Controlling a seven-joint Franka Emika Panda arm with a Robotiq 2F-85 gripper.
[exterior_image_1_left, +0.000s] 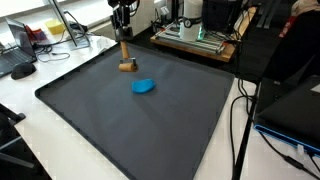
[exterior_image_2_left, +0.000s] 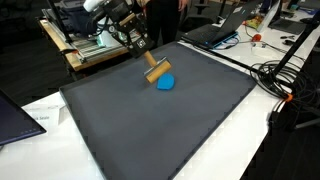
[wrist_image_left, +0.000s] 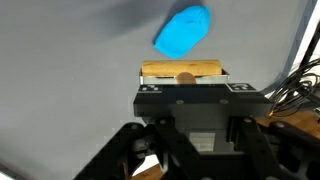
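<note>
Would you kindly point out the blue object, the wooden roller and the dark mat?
blue object (exterior_image_1_left: 144, 87), in an exterior view, its middle.
wooden roller (wrist_image_left: 165, 70), in the wrist view, its cylinder.
dark mat (exterior_image_1_left: 150, 135), in an exterior view, a bare part.

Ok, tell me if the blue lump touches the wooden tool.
No: in the wrist view a strip of grey mat separates the blue lump from the wooden tool.

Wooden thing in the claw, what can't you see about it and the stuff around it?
- Wooden thing: wrist view, the claw covers its handle.
- Blue lump: both exterior views, too small and blurry to name.
- Mat: wrist view, cut off by the edges.
</note>
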